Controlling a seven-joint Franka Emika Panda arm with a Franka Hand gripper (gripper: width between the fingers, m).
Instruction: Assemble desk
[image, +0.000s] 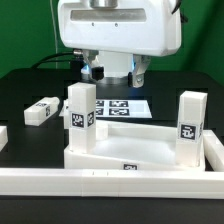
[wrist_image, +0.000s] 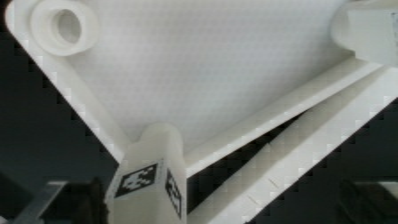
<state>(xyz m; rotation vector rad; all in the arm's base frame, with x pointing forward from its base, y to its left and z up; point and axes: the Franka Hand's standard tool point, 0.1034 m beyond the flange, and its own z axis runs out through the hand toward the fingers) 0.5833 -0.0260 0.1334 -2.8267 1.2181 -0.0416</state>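
Table (image: 25, 85), black (desk tray (image: 140, 150) atop), green backdrop (image: 208, 40)

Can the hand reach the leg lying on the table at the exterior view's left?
Probably yes: the leg lies apart from the desk top, nothing covers it, and the hand is open.
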